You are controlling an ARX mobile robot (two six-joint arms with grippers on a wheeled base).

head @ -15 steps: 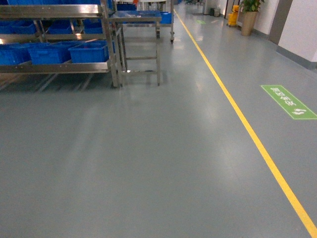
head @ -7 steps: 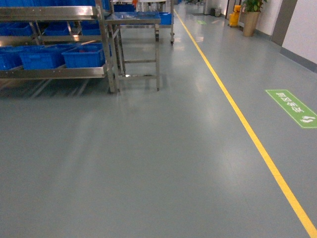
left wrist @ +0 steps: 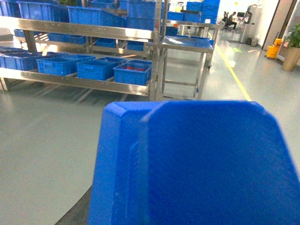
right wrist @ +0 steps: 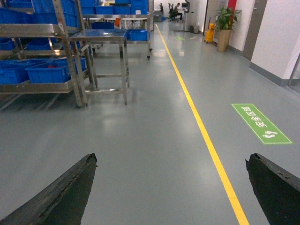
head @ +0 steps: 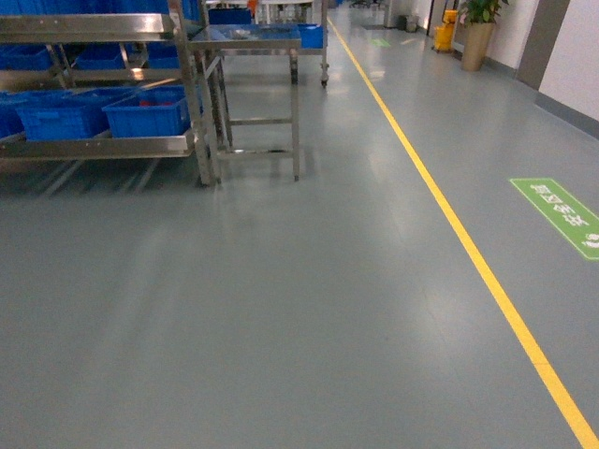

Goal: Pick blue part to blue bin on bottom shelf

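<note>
While my head camera looks down a long stretch of grey floor (head: 281, 309), the bottom shelf (head: 94, 146) sits at the far left of that view, a stainless-steel level with a raised front lip, low above the floor and well apart from me. Blue bins (head: 148, 113) stand in a row on it; from my left wrist I see one of them, the bin nearest the rack's end post (left wrist: 133, 72), holding something red. I cannot make out the shelf's surface under the bins from here.

Filling the lower part of my left wrist view is a large blue plastic piece (left wrist: 197, 164) with bevelled corners and a stepped edge, very close to the lens; it may be the blue part, though I see too little of it to be sure. It hides my left fingers, so I cannot tell whether they are spread or closed on it.

My right gripper (right wrist: 171, 187) is spread wide, its two dark fingers (right wrist: 61, 192) at the bottom corners with bare floor between them and nothing held.

Beside the rack stands a steel table (head: 251, 37). A yellow line (head: 449, 224) runs along the floor, and to its right lies a green floor sign (head: 566, 215) with white characters and footprints that I cannot read.
</note>
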